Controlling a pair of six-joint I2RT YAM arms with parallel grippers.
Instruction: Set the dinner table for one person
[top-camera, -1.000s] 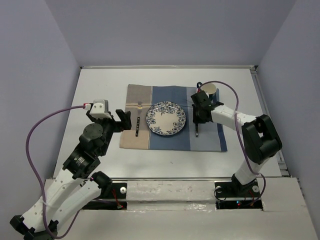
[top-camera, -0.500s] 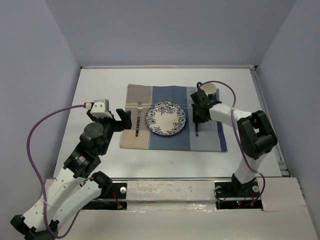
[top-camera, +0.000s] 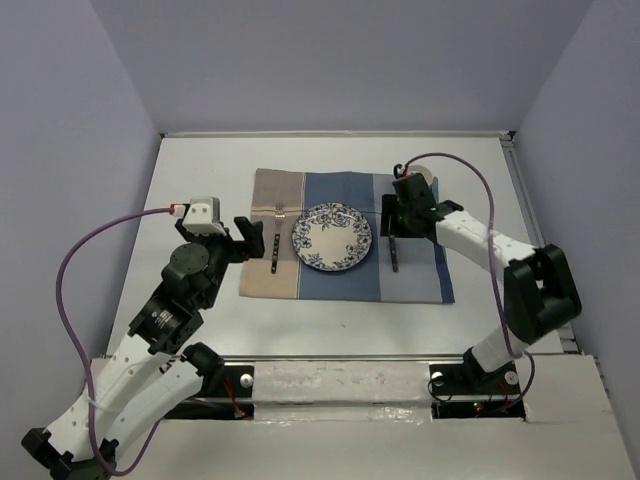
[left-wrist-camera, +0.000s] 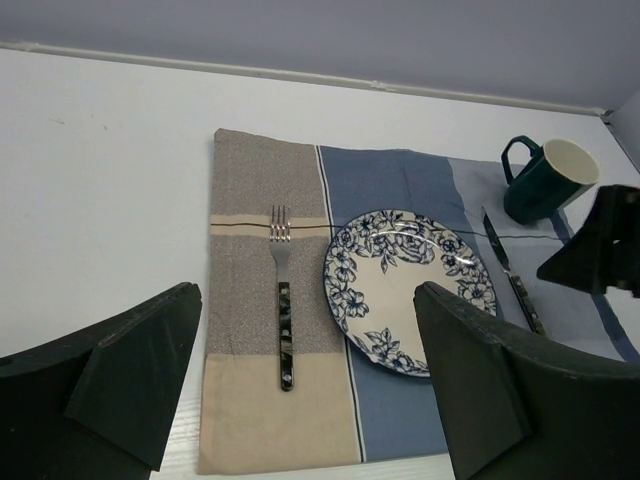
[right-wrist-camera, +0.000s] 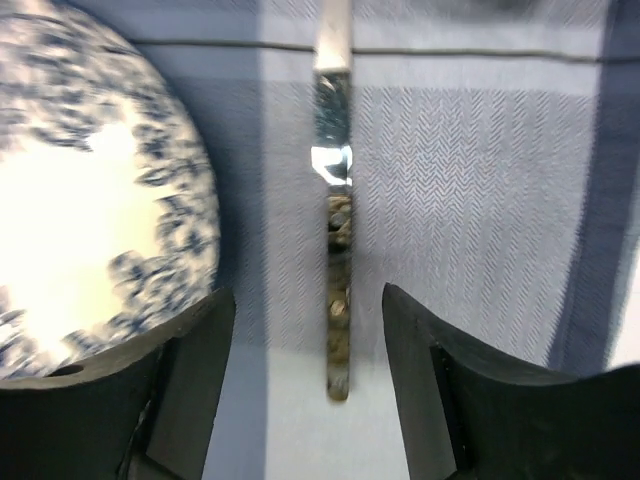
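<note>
On the white dinner table (top-camera: 200, 170) lies a plaid placemat (top-camera: 345, 282). A blue-flowered plate (top-camera: 331, 236) sits at its middle, a fork (top-camera: 277, 242) to the left, a knife (top-camera: 394, 256) to the right. My right gripper (top-camera: 405, 224) hovers over the knife. In the right wrist view it (right-wrist-camera: 310, 400) is open, and the knife (right-wrist-camera: 337, 290) lies flat on the cloth between the fingers, untouched. My left gripper (top-camera: 258, 238) is wide open beside the fork (left-wrist-camera: 284, 300) and holds nothing. A dark green mug (left-wrist-camera: 550, 180) stands at the mat's far right corner.
The placemat (left-wrist-camera: 260, 420) ends beneath the tips of my left gripper (left-wrist-camera: 305, 390). The plate (right-wrist-camera: 90, 200) lies close to the left of the right gripper's fingers. Grey walls close in the table at the back and both sides.
My right gripper has opened and let go of the knife, which now rests on the placemat. The right arm has shifted slightly towards the mug. The left arm has not moved.
</note>
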